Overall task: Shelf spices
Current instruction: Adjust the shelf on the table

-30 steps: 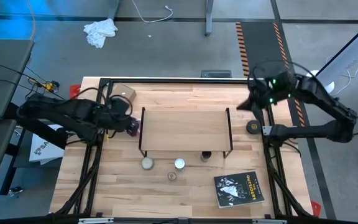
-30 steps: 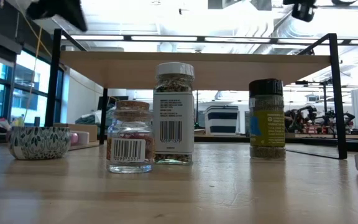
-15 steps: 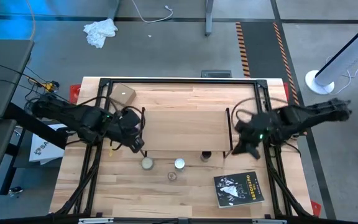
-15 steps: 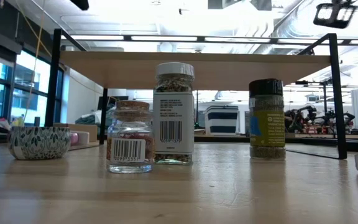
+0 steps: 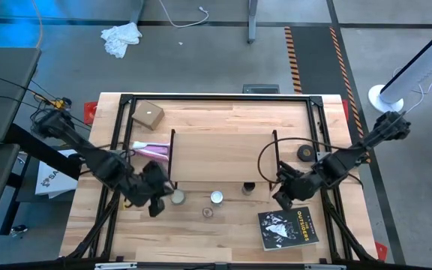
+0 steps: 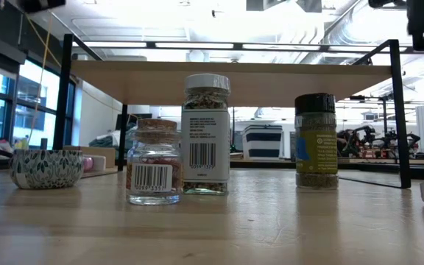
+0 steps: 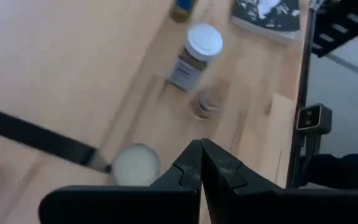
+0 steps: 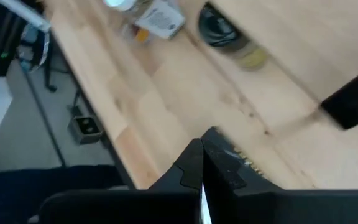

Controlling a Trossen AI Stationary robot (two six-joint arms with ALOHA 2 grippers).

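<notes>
Three spice jars stand on their bases on the table by the shelf's near edge: a white-capped jar (image 5: pixel 216 197) (image 6: pixel 206 132), a dark-capped jar (image 5: pixel 248 188) (image 6: pixel 316 140) partly under the wood top, and a small cork-topped glass jar (image 5: pixel 208 212) (image 6: pixel 154 162). The shelf (image 5: pixel 223 156) has black legs and a light wood top (image 6: pixel 234 79). My left gripper (image 5: pixel 154 204) (image 7: pixel 201 163) is shut and empty, just left of a pale round tin (image 5: pixel 178 197). My right gripper (image 5: pixel 283 197) (image 8: pixel 201 155) is shut and empty, between the shelf's right end and a book.
A dark book (image 5: pixel 287 227) lies near the front right. The patterned tin (image 6: pixel 46 168) stands left of the jars. A small box (image 5: pixel 148 114) sits at the far left, a pink item (image 5: pixel 152 150) by the shelf's left end, and a black disc (image 5: pixel 304 153) to its right.
My left gripper has gone from the shelf's left end toward the table's near edge and now sits beside the tin. My right gripper has swung from the far right corner toward the near edge and inward, to the shelf's near right corner. The jars have stayed still.
</notes>
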